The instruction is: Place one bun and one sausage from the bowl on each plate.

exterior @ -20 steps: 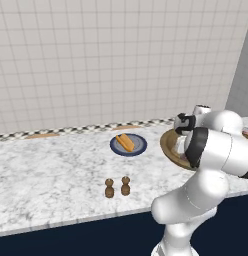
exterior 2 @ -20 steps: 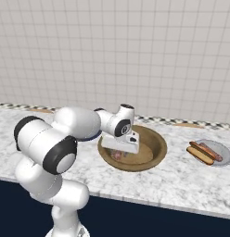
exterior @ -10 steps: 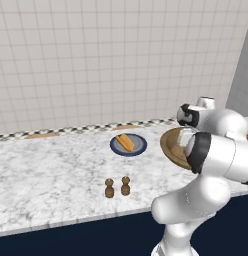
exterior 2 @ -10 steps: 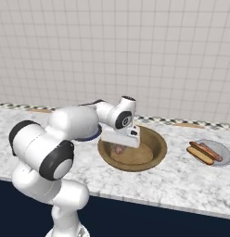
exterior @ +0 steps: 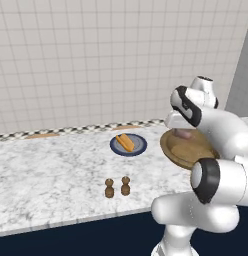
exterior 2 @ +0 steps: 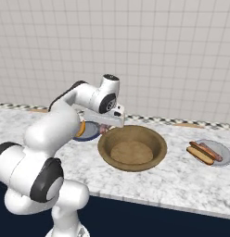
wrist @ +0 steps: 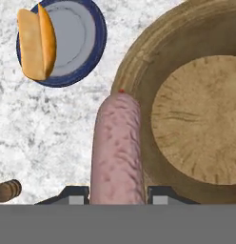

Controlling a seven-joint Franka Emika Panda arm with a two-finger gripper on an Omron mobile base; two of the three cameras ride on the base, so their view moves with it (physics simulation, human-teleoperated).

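My gripper (wrist: 117, 196) is shut on a pink sausage (wrist: 115, 147), which hangs over the left rim of the brown wooden bowl (wrist: 139, 71). The bowl (exterior 2: 132, 148) has nothing inside it. To its left lies the dark blue plate (wrist: 84, 33) with a bun (wrist: 36, 43) on it. From the left base view, the sausage (exterior: 183, 134) sits under the hand at the bowl's (exterior: 188, 152) far edge, right of the blue plate (exterior: 138, 146) and its bun (exterior: 125, 142). A second plate (exterior 2: 224, 150) at the right carries a bun and a sausage (exterior 2: 202, 152).
Two small wooden shakers (exterior: 110, 188) (exterior: 125, 186) stand near the counter's front edge, in front of the blue plate. One shaker (wrist: 8, 190) shows at the lower left of the hand view. A tiled wall backs the marble counter.
The gripper closed on the sausage inside the bowl, then lifted it and carried it left over the bowl's rim, toward the blue plate.
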